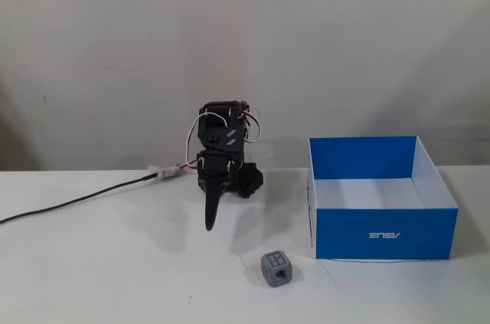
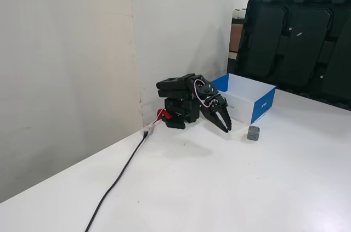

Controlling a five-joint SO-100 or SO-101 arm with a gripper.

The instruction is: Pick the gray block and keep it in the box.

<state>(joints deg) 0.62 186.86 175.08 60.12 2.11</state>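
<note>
The tabletop [image 1: 99,263] is carrying everything here, white and bare apart from the arm, a cable, and the two task items.

The box [image 1: 383,234] is sitting at the right in a fixed view, open-topped, blue outside and white within. Its inner floor [image 1: 366,193] is showing nothing at all, so it is standing empty and offering a wide landing area. In the other fixed view the box [image 2: 262,106] is lying beyond the arm, in front of a large dark molded panel.

The arm [image 1: 222,148] is folded low on its base, with its end effector [image 1: 210,220] pointing down toward the tabletop. Its jaws are looking slightly spread in the side-on fixed view [image 2: 225,125], holding nothing.

The gray block [image 1: 276,268] is resting on the tabletop just in front of the box's near left corner, apart from it, and well apart from the end effector. In the other fixed view the gray block [image 2: 253,133] is lying to the right of the end effector, in front of the box.

It is appearing rigid and light, probably plastic, so it is unlikely to deform. The rounded corners are looking slip-prone; taking two opposite flat faces, squarely, is seeming safest.
</note>
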